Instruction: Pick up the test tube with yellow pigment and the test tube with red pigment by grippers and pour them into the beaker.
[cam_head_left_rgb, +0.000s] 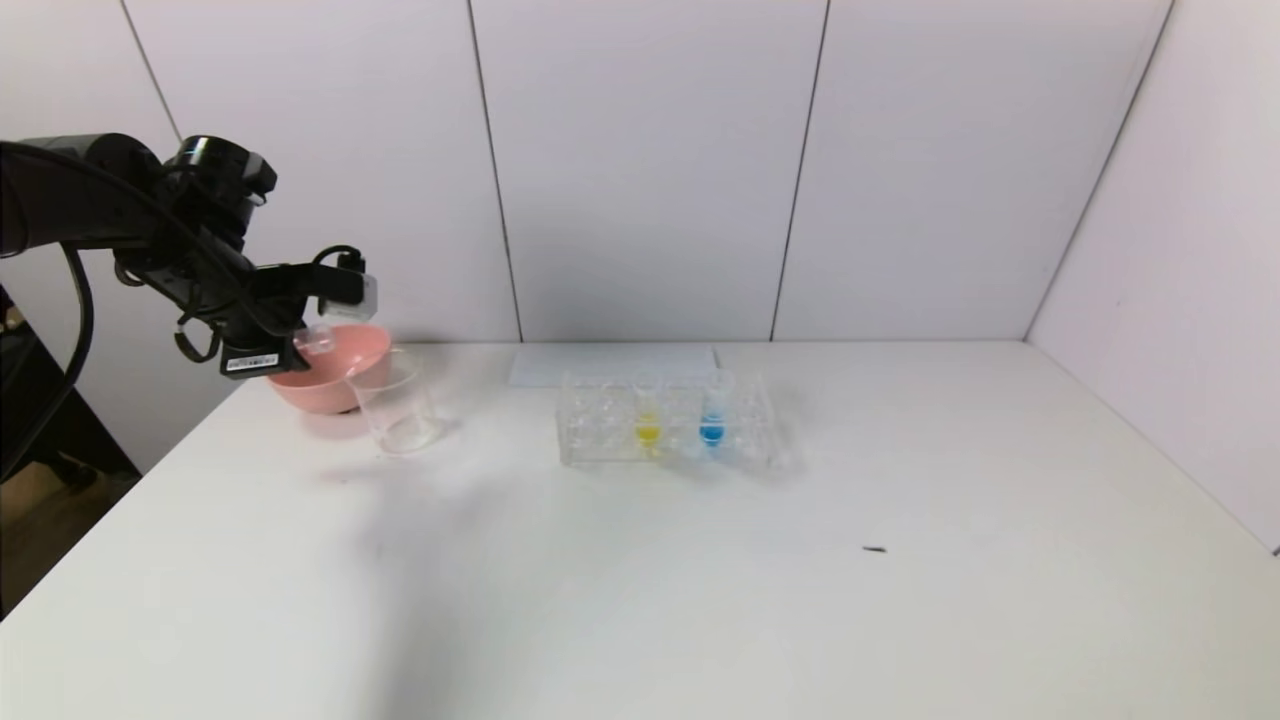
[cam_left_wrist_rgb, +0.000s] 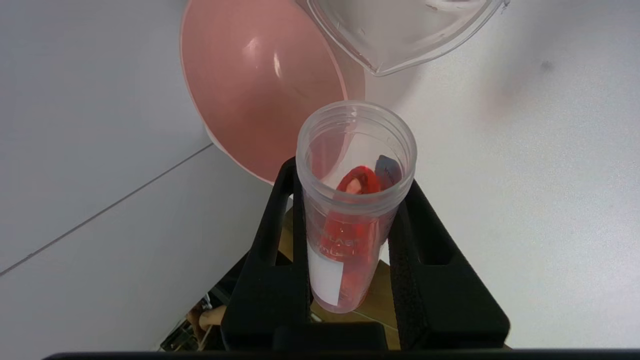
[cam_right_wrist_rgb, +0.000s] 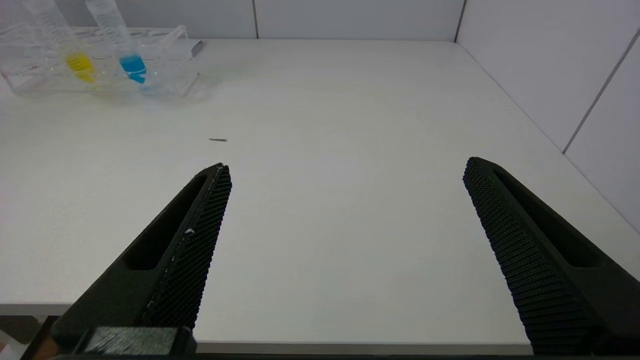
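Note:
The test tube with red pigment (cam_left_wrist_rgb: 350, 225) is clamped between the black fingers of my left gripper (cam_left_wrist_rgb: 350, 180), and red liquid still sits inside it. The head view shows this left gripper (cam_head_left_rgb: 300, 335) raised at the table's far left and holding the tube (cam_head_left_rgb: 318, 341) tilted, its open mouth over the pink bowl's rim, close to the beaker (cam_head_left_rgb: 398, 405). The beaker's pour lip (cam_left_wrist_rgb: 385, 60) lies just beyond the tube's mouth. The test tube with yellow pigment (cam_head_left_rgb: 648, 425) stands in the clear rack (cam_head_left_rgb: 600, 440). My right gripper (cam_right_wrist_rgb: 346, 165) hangs open over bare table, holding nothing.
A pink bowl (cam_head_left_rgb: 345, 355) sits right behind the beaker and touches it. A tube of blue liquid (cam_head_left_rgb: 712, 428) stands beside the yellow one in the rack. A small dark speck (cam_head_left_rgb: 875, 549) lies on the white table. White wall panels close off the back and right.

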